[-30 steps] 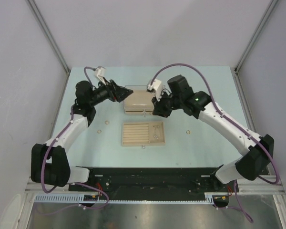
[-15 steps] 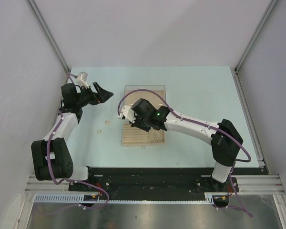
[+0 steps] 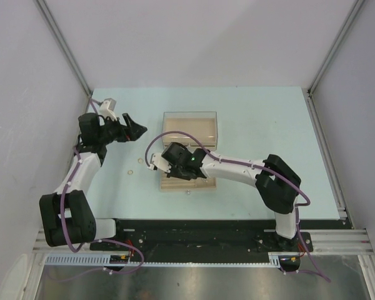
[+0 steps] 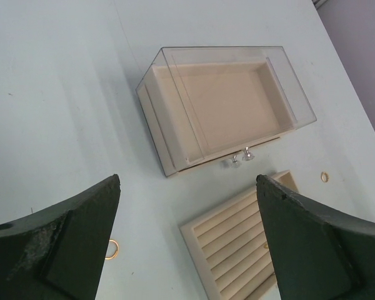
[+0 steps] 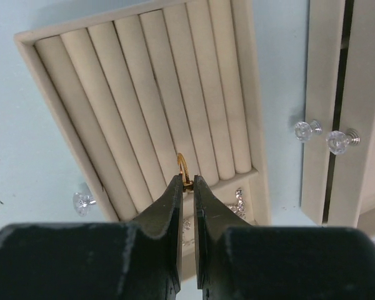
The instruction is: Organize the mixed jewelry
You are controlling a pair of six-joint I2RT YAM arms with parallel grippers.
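Currently held: a small gold ring [image 5: 184, 167], pinched upright by its lower edge between the tips of the right gripper [image 5: 186, 181], whose jaws are closed almost together on it
Ring's place: over the beige slotted tray [image 5: 112, 81], at the groove between two padded rolls near their end; whether it touches the padding cannot be told
Chain: a silvery chain-like piece [image 5: 239, 201] lies in the tray's narrow end compartment, just beside the right gripper's tips and partly hidden by them
Loose rings: one loose gold ring [image 4: 112, 248] lies flat on the table [image 3: 269, 112] close to the left fingertip in the left wrist view; a second loose ring [image 4: 325, 177] lies on the table past the tray's far corner
Tray knob: a small clear tray knob [image 5: 82, 201] sticks out from the tray's long front wall, beside the gripper
Box: a clear-walled box [image 4: 225, 106] with beige lining stands just beyond the tray, a strip of table between them; its two clear box knobs [image 5: 306, 131] face the tray
In the way: from above, the right arm [image 3: 231, 167] lies across the tray and hides much of it
Left gripper: the left gripper [image 4: 187, 181] has its jaws spread wide with nothing between them; it hangs above the table left of the box, well apart from the tray
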